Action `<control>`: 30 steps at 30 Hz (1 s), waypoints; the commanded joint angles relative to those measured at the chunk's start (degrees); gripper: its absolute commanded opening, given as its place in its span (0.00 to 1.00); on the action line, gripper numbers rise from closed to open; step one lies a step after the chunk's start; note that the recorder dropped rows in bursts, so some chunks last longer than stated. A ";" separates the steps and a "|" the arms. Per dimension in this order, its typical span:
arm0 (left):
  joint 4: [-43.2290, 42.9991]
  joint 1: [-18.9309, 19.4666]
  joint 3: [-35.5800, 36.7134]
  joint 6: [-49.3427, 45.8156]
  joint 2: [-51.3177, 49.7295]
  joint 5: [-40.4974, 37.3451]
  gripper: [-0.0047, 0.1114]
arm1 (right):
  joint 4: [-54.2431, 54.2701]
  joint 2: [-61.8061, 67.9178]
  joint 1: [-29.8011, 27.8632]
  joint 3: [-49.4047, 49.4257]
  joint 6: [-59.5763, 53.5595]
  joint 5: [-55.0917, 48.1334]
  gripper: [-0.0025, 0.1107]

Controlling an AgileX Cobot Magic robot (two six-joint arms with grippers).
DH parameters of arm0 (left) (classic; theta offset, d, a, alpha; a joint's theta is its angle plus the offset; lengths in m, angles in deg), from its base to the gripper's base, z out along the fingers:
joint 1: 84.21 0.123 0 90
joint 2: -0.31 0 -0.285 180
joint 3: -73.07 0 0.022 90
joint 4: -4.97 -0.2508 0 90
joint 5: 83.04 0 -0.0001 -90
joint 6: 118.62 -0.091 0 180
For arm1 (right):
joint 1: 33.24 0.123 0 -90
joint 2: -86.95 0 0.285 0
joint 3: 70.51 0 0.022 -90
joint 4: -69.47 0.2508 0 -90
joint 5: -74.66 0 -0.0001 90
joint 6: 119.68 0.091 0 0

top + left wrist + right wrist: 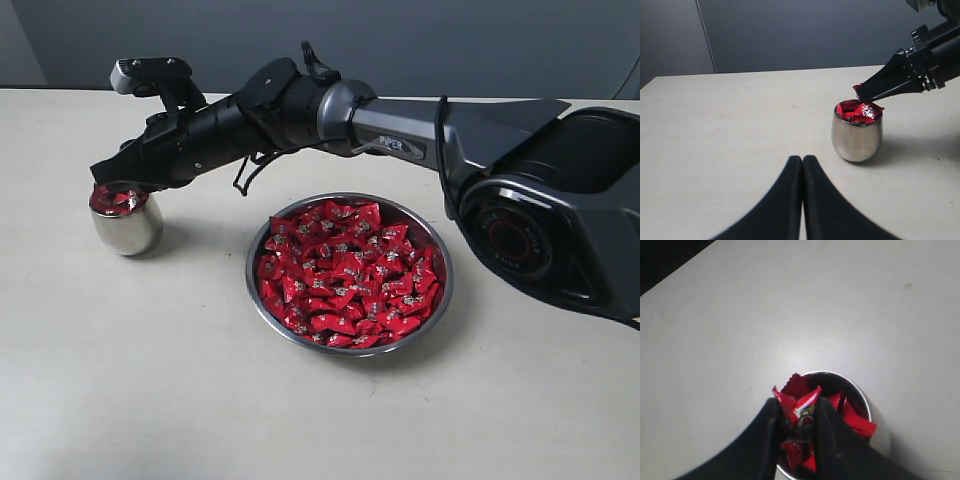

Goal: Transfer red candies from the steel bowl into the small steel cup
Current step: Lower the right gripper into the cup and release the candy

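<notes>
The steel bowl (pixel 440 262) sits mid-table, heaped with red candies (pixel 345 272). At the left stands the small steel cup (pixel 127 227), (pixel 857 137), (pixel 862 405), filled to the brim with red candies (pixel 858 111). My right gripper (pixel 797 412), (pixel 105 185), (pixel 860 93) reaches across the table and hovers right over the cup's mouth, shut on a red candy (pixel 802 407) pinched between its fingers. My left gripper (pixel 802 159) is shut with nothing in it, high over the table some way short of the cup.
The right arm (pixel 400 130) stretches across behind the bowl from its base (pixel 550 215) at the right edge. A dark wall (pixel 400 40) runs along the table's far edge.
</notes>
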 commanded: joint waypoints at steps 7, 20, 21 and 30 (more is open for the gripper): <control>0.13 0.03 0.22 0.06 0.26 0.09 0.04 | -1.08 -0.02 1.04 -0.38 0.01 -0.52 0.01; 0.13 0.03 0.22 0.06 0.26 0.09 0.04 | -1.33 -0.02 1.16 -0.51 -0.22 2.45 0.39; 0.13 0.03 0.22 0.06 0.26 0.09 0.04 | -1.33 -0.02 1.16 -0.51 -0.22 2.57 0.38; 0.13 0.03 0.22 0.06 0.26 0.09 0.04 | -1.33 -0.02 1.16 -0.51 -0.22 2.59 0.38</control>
